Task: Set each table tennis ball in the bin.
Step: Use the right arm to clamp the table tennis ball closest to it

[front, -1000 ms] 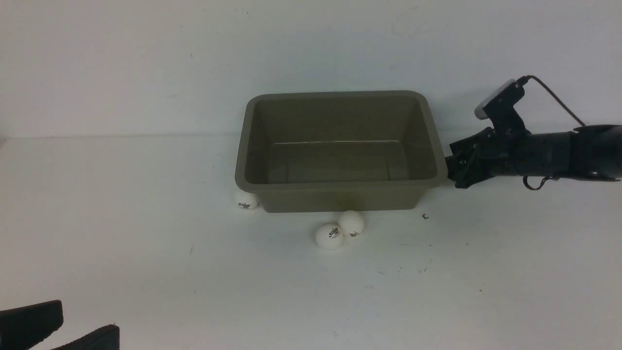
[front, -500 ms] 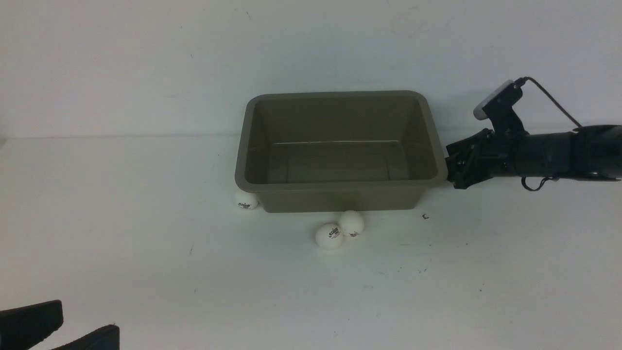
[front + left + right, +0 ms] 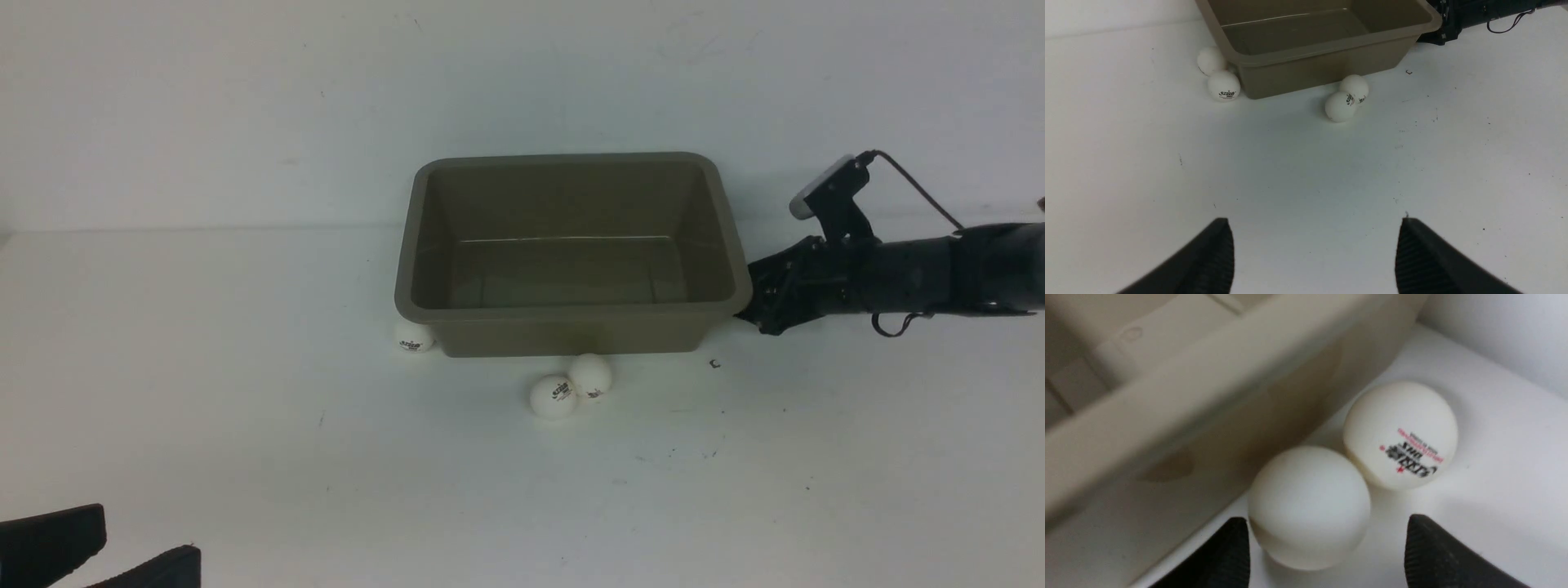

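Note:
The taupe bin (image 3: pixel 571 312) stands empty at the middle of the table. Several white table tennis balls lie around it. Two touch each other in front (image 3: pixel 553 397) (image 3: pixel 590 374), and one sits at the front left corner (image 3: pixel 414 336), with another behind it (image 3: pixel 1211 60). Two more lie against the bin's right wall (image 3: pixel 1208 428): a plain-faced ball (image 3: pixel 1309 506) and a logo ball (image 3: pixel 1400 435). My right gripper (image 3: pixel 1326 524) is open, its fingertips flanking the near side of the plain ball without gripping it. My left gripper (image 3: pixel 1314 228) hangs open and empty, well above the table at the near left.
The right arm (image 3: pixel 898 269) reaches in from the right, low beside the bin's right rim. A white wall rises close behind the bin. A small dark speck (image 3: pixel 714 363) lies on the table near the bin's front right corner.
The right arm has dropped lower and slid slightly left along the bin's right side. The left gripper, the bin and the balls in front have stayed put.

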Robot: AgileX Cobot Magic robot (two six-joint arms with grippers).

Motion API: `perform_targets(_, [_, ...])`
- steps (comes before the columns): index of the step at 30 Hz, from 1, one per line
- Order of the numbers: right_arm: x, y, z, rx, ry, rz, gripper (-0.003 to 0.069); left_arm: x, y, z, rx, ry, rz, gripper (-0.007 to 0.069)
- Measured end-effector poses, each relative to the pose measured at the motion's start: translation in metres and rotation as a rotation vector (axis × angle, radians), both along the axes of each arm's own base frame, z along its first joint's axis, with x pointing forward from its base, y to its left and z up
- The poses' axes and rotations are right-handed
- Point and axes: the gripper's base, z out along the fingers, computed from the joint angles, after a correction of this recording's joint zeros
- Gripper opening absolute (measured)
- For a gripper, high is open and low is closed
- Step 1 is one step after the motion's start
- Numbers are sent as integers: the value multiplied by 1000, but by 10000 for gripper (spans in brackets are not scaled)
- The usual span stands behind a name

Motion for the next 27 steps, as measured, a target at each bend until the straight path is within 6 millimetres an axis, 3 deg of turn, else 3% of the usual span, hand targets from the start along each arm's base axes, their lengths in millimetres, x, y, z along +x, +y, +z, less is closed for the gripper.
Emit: perform_targets(27, [4, 2, -1, 59, -42, -20, 462, 0, 0, 0, 0, 0, 0, 478])
